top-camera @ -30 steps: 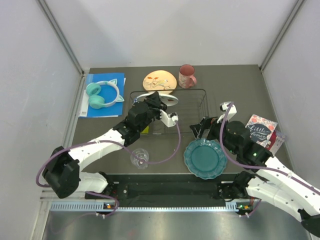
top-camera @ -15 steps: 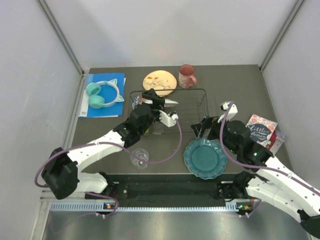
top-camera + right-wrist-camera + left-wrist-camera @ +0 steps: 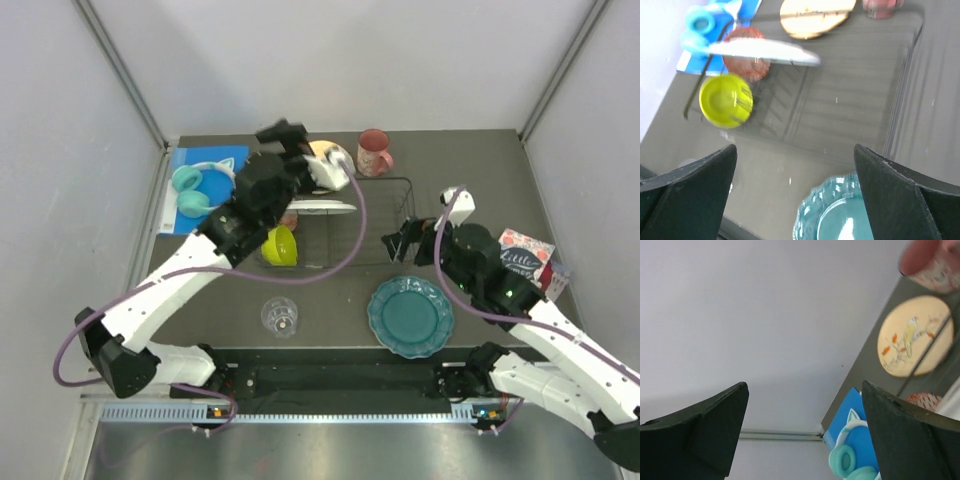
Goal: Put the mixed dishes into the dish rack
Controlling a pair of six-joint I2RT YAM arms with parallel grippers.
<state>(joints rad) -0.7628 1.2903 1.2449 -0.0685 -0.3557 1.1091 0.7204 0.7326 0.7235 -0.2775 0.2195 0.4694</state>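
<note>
My left gripper is open and empty, raised above the rack's back left. The white plate stands on edge in the black wire dish rack, beside the red-patterned bowl and the lime-green bowl. Behind the rack lie the cream floral plate and the pink mug. My right gripper is open above the rack's right end, just behind the teal scalloped plate. The clear glass stands near the front.
Teal cat-ear headphones lie on a blue folder at the back left. A printed card sits at the right, under my right arm. Grey walls close in the table on three sides.
My left gripper opened, let go of the white plate in the rack, then rose and swung toward the back. My right arm shifted slightly toward the back.
</note>
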